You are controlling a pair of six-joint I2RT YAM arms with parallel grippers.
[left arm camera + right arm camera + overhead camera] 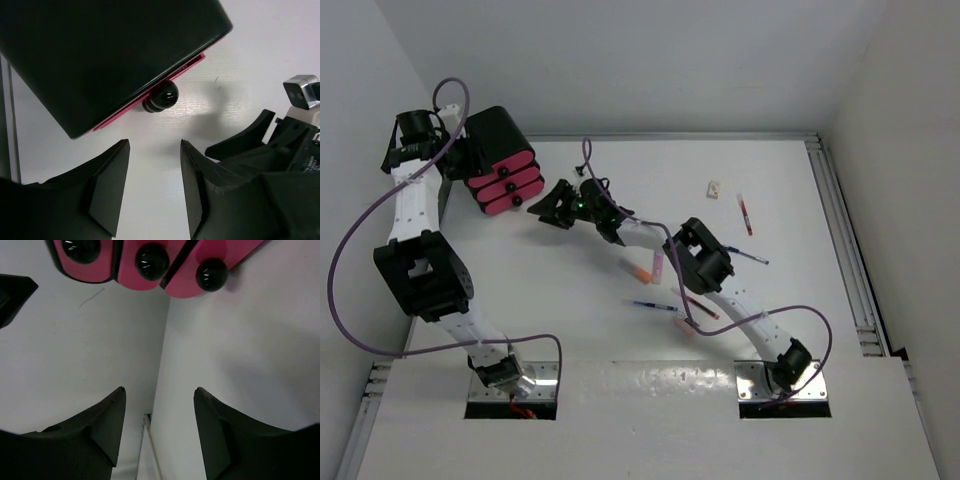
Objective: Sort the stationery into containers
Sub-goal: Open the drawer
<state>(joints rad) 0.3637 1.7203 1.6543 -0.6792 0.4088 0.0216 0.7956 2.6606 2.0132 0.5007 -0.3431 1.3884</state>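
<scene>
Only overhead, red pen (745, 214) and eraser (714, 187)

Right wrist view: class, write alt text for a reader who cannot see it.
Three pink drawers, each with a round black knob, line the top edge of the picture. Below, the right gripper holds its two black fingers open with nothing between them, over a white surface.

Bare table (800, 260) between right fingers (100, 430) and drawer knobs (152, 261); left arm (415, 205) crowds cabinet (498, 128)
</scene>
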